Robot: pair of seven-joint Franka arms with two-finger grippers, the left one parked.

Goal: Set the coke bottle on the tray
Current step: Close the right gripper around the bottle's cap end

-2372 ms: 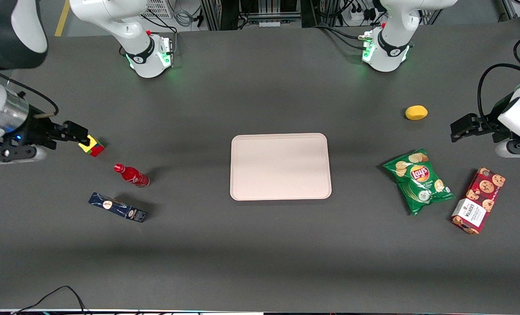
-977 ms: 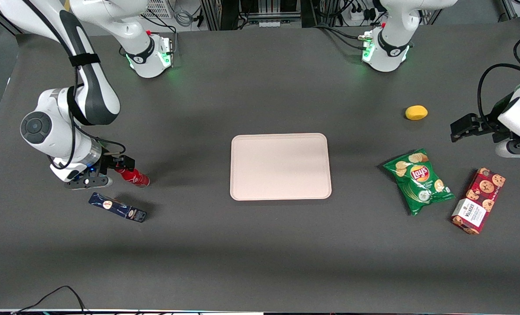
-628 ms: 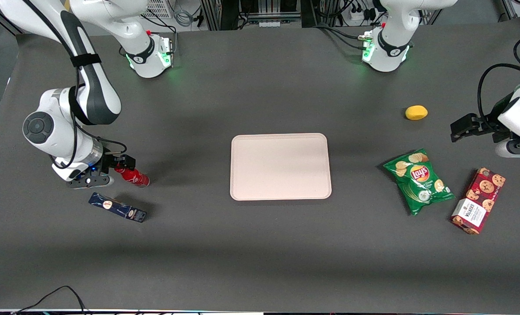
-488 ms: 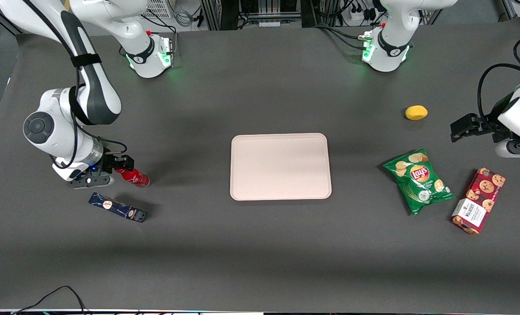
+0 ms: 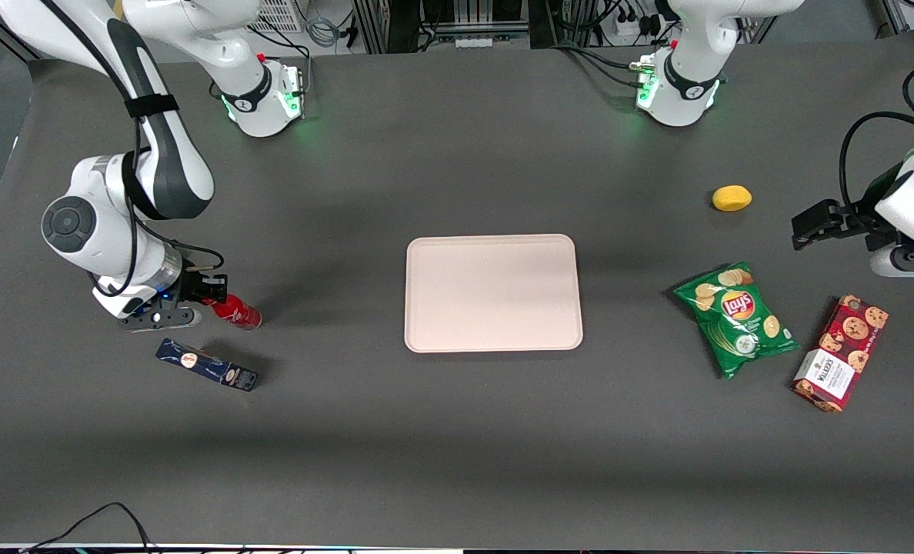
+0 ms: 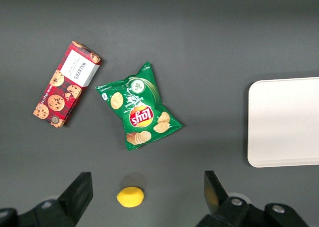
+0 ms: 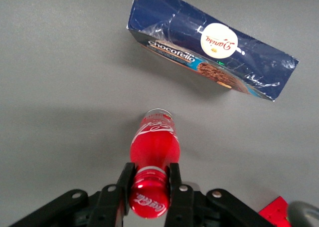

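Coke bottle (image 5: 235, 311), small and red, lies on the dark table (image 5: 457, 431) toward the working arm's end, well apart from the pale pink tray (image 5: 493, 292) at the table's middle. The gripper (image 7: 149, 187) is clamped on the bottle's neck just under the cap, 1 finger (image 7: 121, 183) on each side. In the front view the fingers hide the cap. A dark blue box (image 5: 206, 365) lies near the bottle, nearer to the front camera. A red object (image 7: 275, 213) is cut off in the wrist view.
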